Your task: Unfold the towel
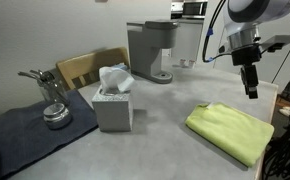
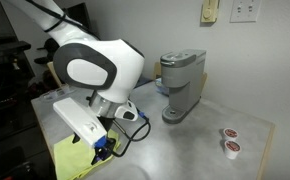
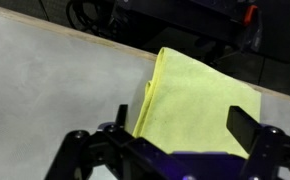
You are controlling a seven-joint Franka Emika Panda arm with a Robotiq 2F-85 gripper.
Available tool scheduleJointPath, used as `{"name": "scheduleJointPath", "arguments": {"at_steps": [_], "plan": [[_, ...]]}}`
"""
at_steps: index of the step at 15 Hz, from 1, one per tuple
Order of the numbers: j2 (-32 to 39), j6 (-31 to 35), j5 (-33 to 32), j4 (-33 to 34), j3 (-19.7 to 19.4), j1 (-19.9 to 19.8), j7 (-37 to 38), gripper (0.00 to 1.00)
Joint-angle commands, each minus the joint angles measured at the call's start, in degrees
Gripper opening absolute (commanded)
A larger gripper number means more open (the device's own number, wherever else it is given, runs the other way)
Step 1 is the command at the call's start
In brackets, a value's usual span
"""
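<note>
The towel (image 1: 231,130) is a lime yellow-green cloth, folded into a flat rectangle near the table's edge. In the wrist view the towel (image 3: 200,95) fills the space below my jaws, its folded edge on the left. A corner of it also shows under the arm in an exterior view (image 2: 73,157). My gripper (image 1: 252,92) hangs above the towel's far end, apart from it. In the wrist view the gripper (image 3: 185,125) has its two fingers spread wide with nothing between them.
A grey tissue box (image 1: 113,105) with white tissue stands mid-table. A dark mat (image 1: 30,135) holds a metal piece (image 1: 53,112). A grey coffee machine (image 1: 151,50) stands at the back. Two pods (image 2: 228,140) lie beside the machine.
</note>
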Motion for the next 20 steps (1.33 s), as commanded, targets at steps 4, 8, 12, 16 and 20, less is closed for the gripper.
{"name": "scheduleJointPath", "arguments": {"at_steps": [4, 8, 12, 16, 20], "plan": [[1.9, -1.6, 2.7, 0.2, 0.8, -2.5, -4.6, 1.00], [2.8, -1.9, 3.0, 0.3, 0.8, -3.0, -5.4, 1.00], [3.1, 2.3, 7.5, -0.8, 1.0, -2.9, 0.6, 1.00], [2.4, 8.3, 10.5, -2.9, 1.3, -2.5, 7.9, 1.00], [2.4, 12.1, 9.7, -4.3, 1.8, -2.5, 13.3, 1.00]]}}
